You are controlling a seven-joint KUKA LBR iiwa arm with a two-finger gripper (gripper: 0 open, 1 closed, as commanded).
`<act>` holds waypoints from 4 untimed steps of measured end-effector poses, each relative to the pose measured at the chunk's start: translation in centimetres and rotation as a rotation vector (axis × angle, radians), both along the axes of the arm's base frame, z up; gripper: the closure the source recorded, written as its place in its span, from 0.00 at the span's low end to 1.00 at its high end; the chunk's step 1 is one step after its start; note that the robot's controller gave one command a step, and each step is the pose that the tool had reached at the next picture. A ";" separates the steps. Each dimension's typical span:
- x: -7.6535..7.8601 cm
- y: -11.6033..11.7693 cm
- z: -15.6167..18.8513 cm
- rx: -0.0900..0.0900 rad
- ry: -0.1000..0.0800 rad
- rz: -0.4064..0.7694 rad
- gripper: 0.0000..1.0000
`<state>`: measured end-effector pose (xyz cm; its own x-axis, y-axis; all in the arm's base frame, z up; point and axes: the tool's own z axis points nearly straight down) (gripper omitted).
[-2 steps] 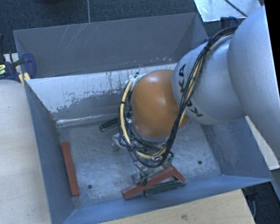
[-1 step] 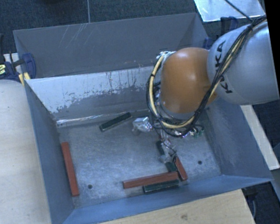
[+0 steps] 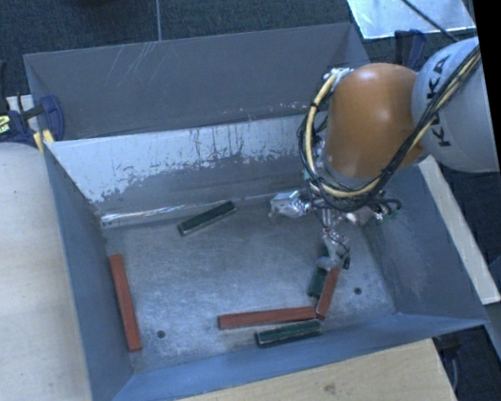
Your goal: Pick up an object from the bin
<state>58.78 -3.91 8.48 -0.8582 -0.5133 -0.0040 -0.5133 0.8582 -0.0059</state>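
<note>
My gripper (image 3: 336,247) reaches down at the right of the bin floor, below the arm's orange cover. Its tip is just above the upper end of a short red-brown bar (image 3: 328,290) that lies tilted. A small dark green piece (image 3: 318,280) lies against that bar's left side. A longer red-brown bar (image 3: 264,316) lies flat to the left and meets the short bar's lower end. A dark green bar (image 3: 289,333) rests below them near the front wall.
A crumpled silver part of my gripper sticks out to the left of the arm. Another dark green bar (image 3: 206,218) lies at the back middle. A red-brown bar (image 3: 126,301) lies along the left wall.
</note>
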 end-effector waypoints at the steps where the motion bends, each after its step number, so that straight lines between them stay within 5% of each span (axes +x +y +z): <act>1: -4.1 -4.3 -0.9 0.001 0.008 0.140 0.00; 2: -4.0 -3.9 -0.8 0.004 0.006 0.141 1.00; 3: -2.0 -4.0 8.9 0.001 -0.006 0.110 1.00; 4: -1.9 -3.2 15.3 0.002 -0.005 0.087 1.00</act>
